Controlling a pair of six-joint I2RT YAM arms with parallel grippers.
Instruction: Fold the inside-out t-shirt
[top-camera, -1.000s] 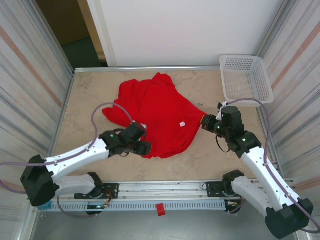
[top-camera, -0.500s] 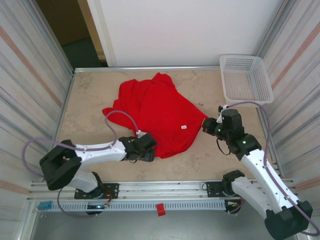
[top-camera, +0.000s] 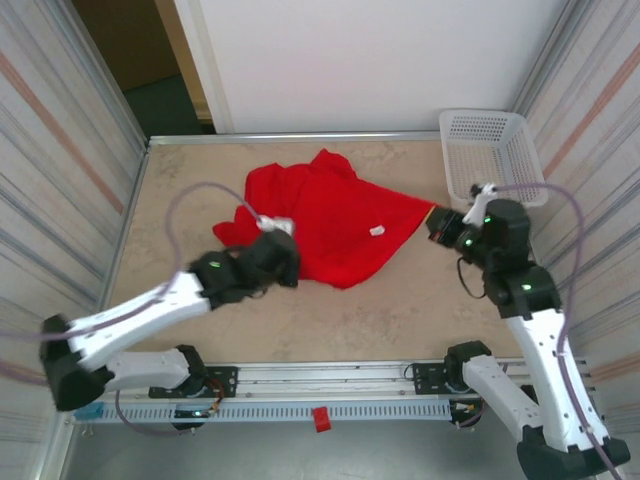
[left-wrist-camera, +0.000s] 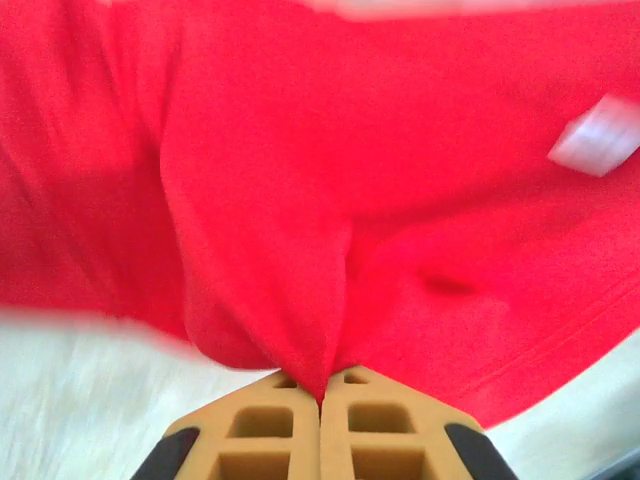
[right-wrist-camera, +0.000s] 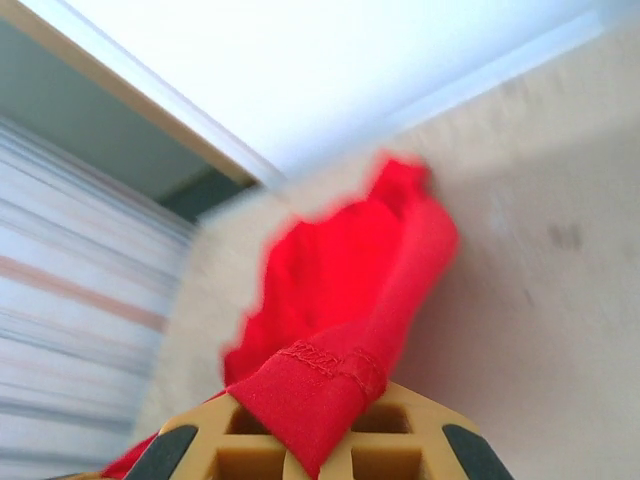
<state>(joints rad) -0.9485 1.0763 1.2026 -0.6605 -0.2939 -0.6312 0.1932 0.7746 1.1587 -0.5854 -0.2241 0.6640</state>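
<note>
In the top external view, the inside-out t-shirt (top-camera: 335, 220) is lying crumpled on the far middle of the table (top-camera: 400, 310). It is bunched so unevenly that sleeves and hem are hard to tell apart, and the white label tag (top-camera: 377, 231) is showing toward its right side. The left gripper (top-camera: 287, 268) is lifting the cloth's near-left edge, with its fingertips blurred and mostly hidden under the dark wrist. The right gripper (top-camera: 437, 222) is holding a stretched corner of the fabric out to the right, near the white lattice basket (top-camera: 495, 155) in the far right corner. In the left wrist view, the left gripper (left-wrist-camera: 320, 395) is pressing its jaws together on a fold of the red t-shirt (left-wrist-camera: 350, 150). The cloth is running off the top and both sides of the frame, the tag (left-wrist-camera: 597, 148) is smearing into a pale blur, and a strip of table (left-wrist-camera: 80, 400) is showing at lower left. In the right wrist view, the right gripper (right-wrist-camera: 320, 440) is clamping a stitched edge of the t-shirt (right-wrist-camera: 350, 270). The fabric is draping over the fingertips and hiding the gap between them, and the rest is trailing away out of focus.
</note>
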